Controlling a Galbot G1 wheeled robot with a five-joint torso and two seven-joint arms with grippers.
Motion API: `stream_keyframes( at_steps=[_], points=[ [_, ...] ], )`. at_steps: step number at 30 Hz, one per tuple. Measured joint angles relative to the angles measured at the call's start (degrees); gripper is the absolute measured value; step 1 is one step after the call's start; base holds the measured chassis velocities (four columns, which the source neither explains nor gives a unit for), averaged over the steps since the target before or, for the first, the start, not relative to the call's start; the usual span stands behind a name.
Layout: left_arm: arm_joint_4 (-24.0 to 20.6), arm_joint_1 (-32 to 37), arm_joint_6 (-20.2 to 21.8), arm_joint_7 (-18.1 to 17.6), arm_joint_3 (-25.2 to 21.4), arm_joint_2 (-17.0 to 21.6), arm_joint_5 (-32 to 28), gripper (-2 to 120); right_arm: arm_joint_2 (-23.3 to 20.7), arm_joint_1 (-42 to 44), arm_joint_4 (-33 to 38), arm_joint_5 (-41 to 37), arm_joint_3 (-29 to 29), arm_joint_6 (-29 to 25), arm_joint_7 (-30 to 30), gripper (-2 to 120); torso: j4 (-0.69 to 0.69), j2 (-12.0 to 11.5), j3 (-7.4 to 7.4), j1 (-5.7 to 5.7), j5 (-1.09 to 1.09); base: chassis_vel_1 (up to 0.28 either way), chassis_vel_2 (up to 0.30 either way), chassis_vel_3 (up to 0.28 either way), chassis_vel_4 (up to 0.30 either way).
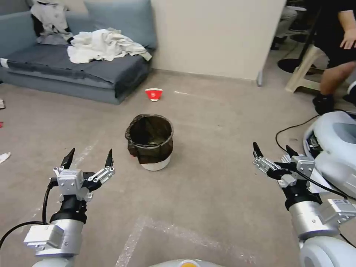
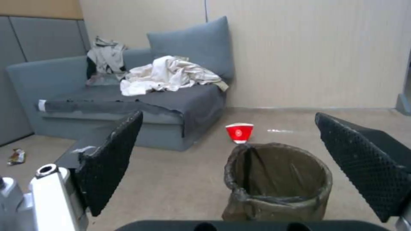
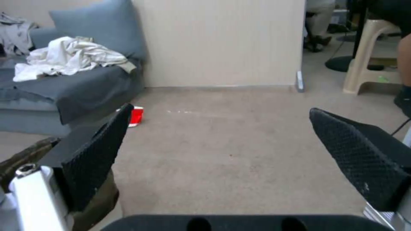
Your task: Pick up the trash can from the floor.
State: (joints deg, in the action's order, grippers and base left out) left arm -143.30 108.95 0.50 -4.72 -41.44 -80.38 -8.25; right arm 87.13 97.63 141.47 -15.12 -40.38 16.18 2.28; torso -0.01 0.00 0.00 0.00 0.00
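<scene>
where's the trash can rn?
Head view: the trash can stands upright on the floor, ahead between the open left hand and right hand, with a red paper bowl beyond it.

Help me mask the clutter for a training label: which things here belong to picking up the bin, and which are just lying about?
Job:
trash can, upright on the floor
left gripper, open
right gripper, open

Lying about:
red-and-white paper bowl
sofa with white cloths
black cable

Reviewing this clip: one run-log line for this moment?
trash can: upright on floor, untouched | left claw: open, raised | right claw: open, raised
</scene>
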Motion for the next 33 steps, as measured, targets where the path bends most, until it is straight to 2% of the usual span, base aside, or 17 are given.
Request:
stream_keyframes(
  at_steps=[11,33],
  points=[
    [0.05,-0.58,-0.02,-0.21,-0.21,0.25,-0.68,100,0.08,-0.06,0.12,0.07,0.35,0.0,0.19,100,0.0,0.0,0.0,0.0,0.0,-0.027,0.033,0.041,-0.028],
    [0.06,-0.98,-0.02,-0.37,-0.46,0.6,-1.64,100,0.2,0.0,0.24,0.32,0.76,-0.02,0.16,100,0.01,0.0,0.0,0.0,0.0,-0.103,0.097,0.103,-0.097]
  ],
)
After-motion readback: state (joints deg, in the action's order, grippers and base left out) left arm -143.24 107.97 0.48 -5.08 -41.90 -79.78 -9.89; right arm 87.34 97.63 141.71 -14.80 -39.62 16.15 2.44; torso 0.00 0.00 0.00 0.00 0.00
